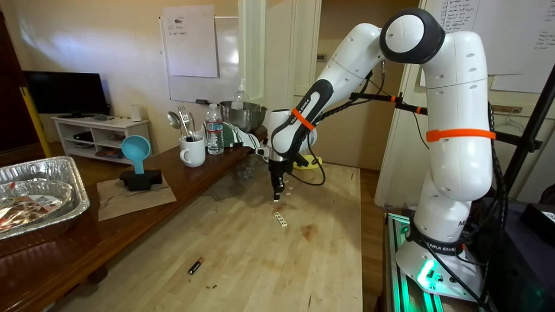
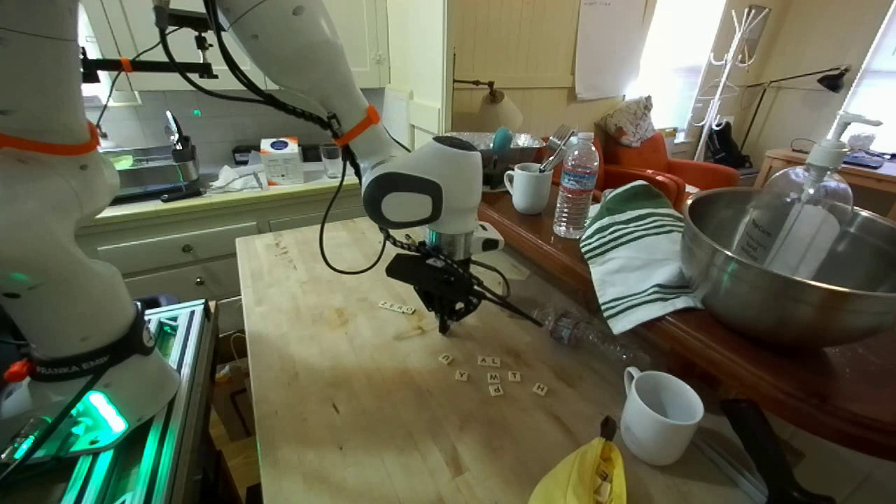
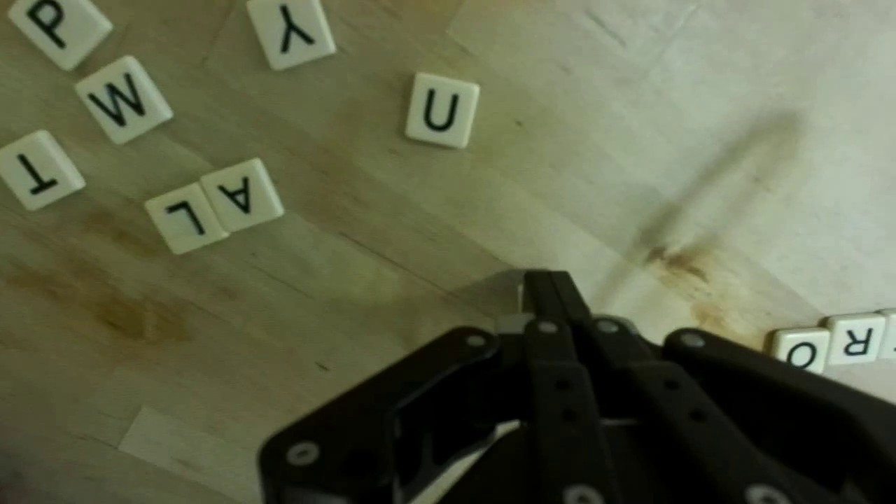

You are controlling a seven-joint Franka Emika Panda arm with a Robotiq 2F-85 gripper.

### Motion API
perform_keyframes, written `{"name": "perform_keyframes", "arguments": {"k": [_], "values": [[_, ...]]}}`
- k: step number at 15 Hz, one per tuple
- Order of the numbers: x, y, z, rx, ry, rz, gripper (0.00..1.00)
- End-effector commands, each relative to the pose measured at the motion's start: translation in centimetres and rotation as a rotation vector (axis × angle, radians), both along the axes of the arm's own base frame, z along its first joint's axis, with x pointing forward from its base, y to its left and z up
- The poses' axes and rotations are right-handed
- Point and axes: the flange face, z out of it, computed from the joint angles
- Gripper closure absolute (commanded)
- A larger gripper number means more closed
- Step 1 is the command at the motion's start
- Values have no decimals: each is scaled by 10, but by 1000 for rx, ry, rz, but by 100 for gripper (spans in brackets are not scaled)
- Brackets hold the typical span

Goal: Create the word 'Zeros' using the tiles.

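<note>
Two black fingers point(image 3: 540, 297) of the gripper point(image 3: 555, 276) meet w/ hardly a gap btwn them, the tool clenched & pointing down at the tabletop point(image 1: 321, 268). In an exterior view a pale tile point(image 1: 276, 200) shows right at the tips, letter hidden; can't tell if it's pinched, pressed or just under them. Tips sit low, approx. midway btwn the robot-side edge & the edge along the dark wood table point(image 1: 86, 236). The arm point(image 1: 457, 99) rises beside the robot-side edge, bends at a high elbow & slopes down over the tabletop to the wrist.

Nr. the tips, O end closest, four tiles point(image 2: 397, 307) in a row read ZERO, Z end pointing roughly to the corner btwn the robot-side edge & the end edge by the kitchen drawers point(image 2: 161, 245). Toward the opposite end edge, eight loose tiles point(image 2: 493, 377) lie scattered: U, Y, A, L, T, P, H & one that's M or W; A & L touch. Closer still to that edge: a yellow pouch point(image 2: 577, 476) w/ pale bits at its opening, & just beside it a white mug point(image 2: 661, 423) nr. the dark-wood edge. A battery point(image 1: 196, 265) lies toward the kitchen-drawer end, nearer the dark-wood edge than the robot-side one.
</note>
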Motion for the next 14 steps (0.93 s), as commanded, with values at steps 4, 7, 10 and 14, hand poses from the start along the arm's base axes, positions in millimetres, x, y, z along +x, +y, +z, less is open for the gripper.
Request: {"name": "perform_keyframes", "arguments": {"k": [4, 7, 10, 14], "values": [[-38, 38, -20, 14, -39, -10, 100], [-43, 51, -19, 19, -50, -5, 100], [-46, 63, -19, 25, -63, -1, 100], [-50, 73, -19, 28, -58, 4, 100]]}}
